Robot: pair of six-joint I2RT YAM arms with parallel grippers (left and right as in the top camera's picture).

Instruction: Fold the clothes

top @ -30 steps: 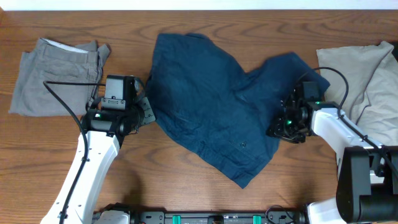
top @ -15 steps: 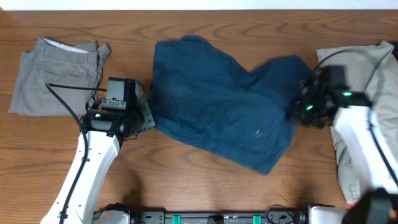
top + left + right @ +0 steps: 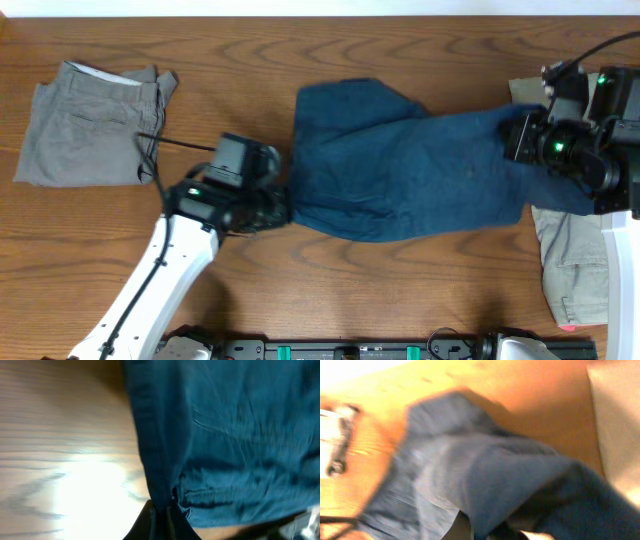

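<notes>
**Q:** What has changed?
**A:** Since the earlier frame both arms have travelled rightward. They have drawn the navy pair (image 3: 400, 170) out of a loose diagonal heap into a band stretched left to right across the middle of the counter (image 3: 400, 300).

**Q:** Grip states?
**A:** Nearest, the left pincer (image 3: 280, 208) is clamped on the left hem, and its wrist view shows cloth gathered at the fingertips (image 3: 142, 526). Farther off, the right pincer (image 3: 522, 138) appears closed on the right end. Its own wrist view is blurred, and the cloth hides the fingers.

**Q:** How will the cloth handle?
**A:** It should be soft, light and limp, sagging and creasing wherever unsupported. Hems, seams and waistband corners look like the firmest holds.

**Q:** What about edges and room?
**A:** Bare wood runs along the near side and again beyond the cloth's far edge. The right end overlaps the beige pair (image 3: 575, 265), so a snag there is possible. The grey pair (image 3: 85, 125), far left, lies well apart.
</notes>
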